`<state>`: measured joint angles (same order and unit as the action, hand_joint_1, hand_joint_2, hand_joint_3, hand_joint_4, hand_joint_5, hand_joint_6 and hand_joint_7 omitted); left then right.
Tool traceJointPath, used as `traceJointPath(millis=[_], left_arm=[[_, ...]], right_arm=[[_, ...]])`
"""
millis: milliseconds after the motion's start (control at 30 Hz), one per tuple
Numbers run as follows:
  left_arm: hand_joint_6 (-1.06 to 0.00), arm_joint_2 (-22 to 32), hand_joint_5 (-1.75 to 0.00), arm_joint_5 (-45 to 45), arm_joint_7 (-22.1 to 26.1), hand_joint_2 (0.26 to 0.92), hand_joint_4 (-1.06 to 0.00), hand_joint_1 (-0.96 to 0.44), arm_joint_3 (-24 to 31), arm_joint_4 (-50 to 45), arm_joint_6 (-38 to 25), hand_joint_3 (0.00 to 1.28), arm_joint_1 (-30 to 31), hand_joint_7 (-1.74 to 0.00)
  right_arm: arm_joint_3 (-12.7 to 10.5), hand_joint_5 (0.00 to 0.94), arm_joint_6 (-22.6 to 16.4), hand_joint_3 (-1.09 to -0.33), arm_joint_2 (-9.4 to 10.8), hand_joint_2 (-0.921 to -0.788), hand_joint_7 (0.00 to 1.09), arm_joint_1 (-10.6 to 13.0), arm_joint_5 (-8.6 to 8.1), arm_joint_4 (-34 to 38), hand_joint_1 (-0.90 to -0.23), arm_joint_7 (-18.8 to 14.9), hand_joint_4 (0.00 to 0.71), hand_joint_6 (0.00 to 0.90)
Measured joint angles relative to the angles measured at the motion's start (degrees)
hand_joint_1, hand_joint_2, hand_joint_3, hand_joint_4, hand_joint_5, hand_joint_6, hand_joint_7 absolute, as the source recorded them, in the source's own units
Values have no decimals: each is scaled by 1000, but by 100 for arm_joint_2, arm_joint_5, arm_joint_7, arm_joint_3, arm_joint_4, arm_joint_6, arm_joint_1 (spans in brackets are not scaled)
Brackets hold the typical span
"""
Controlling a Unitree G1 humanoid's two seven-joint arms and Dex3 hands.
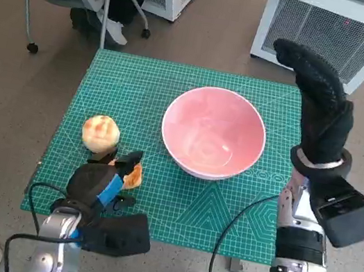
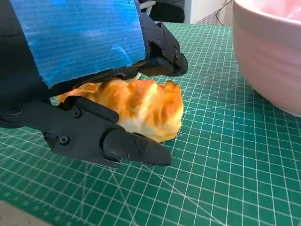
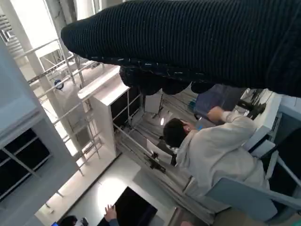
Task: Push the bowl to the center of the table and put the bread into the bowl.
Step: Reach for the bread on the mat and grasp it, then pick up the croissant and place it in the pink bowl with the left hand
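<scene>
**Closing on the bread, bowl already centred**

Sitting near mid-table, the bowl looks placed. My right hand hovers raised, fingers apart, empty. My left hand brackets the bread, not clearly clamped; its long axis runs along the near edge. Next: squeeze, lift, carry right.

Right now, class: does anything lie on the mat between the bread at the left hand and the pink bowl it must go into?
Nothing visible does. The bread sits between the left hand's fingers, and only bare green mat separates it from the bowl. The round bun lies off to the side, not in the path.
</scene>
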<state>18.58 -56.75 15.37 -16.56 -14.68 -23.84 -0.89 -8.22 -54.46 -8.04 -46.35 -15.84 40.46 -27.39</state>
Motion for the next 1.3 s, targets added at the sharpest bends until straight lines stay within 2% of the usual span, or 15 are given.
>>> traceJointPath(millis=[33,67,133,267,433,667,1067,1300], left_arm=[[-462,2,-1106,46,-36,909,-526,46,11,38,30,76,-20,-686],[-501,5,-1229,72,-60,913,-548,27,21,62,54,103,-37,-820],[-547,15,-1320,136,-84,910,-582,12,42,85,91,127,-64,-927],[-599,36,-1332,213,-85,889,-652,1,54,89,141,152,-74,-1024],[-600,78,-1286,298,-91,878,-688,0,66,93,185,161,-110,-1088],[-597,163,-1308,330,-191,878,-668,0,82,165,348,174,-154,-1100],[-582,276,-1295,391,-401,880,-667,0,231,259,531,175,-217,-1128],[-566,288,-1234,475,-360,881,-679,0,389,-137,517,173,-281,-1189]], right_arm=[[5,12,0,-808,3,-921,708,3,-3,-2,-596,-14,267,-1],[8,12,0,-808,4,-921,706,7,-5,-5,-594,-23,266,-1],[14,12,0,-808,4,-921,703,13,-14,-9,-593,-39,265,-1],[15,12,1,-808,4,-921,699,15,-35,-15,-592,-74,264,-1],[16,12,1,-806,18,-921,696,15,-86,-15,-588,-121,264,-1],[18,13,5,-799,49,-921,694,15,-203,-15,-586,-202,265,-1],[19,12,15,-799,58,-921,694,40,-223,-38,-575,-272,261,-1],[16,12,49,-799,74,-921,693,72,-250,-88,-575,-286,259,-1]])
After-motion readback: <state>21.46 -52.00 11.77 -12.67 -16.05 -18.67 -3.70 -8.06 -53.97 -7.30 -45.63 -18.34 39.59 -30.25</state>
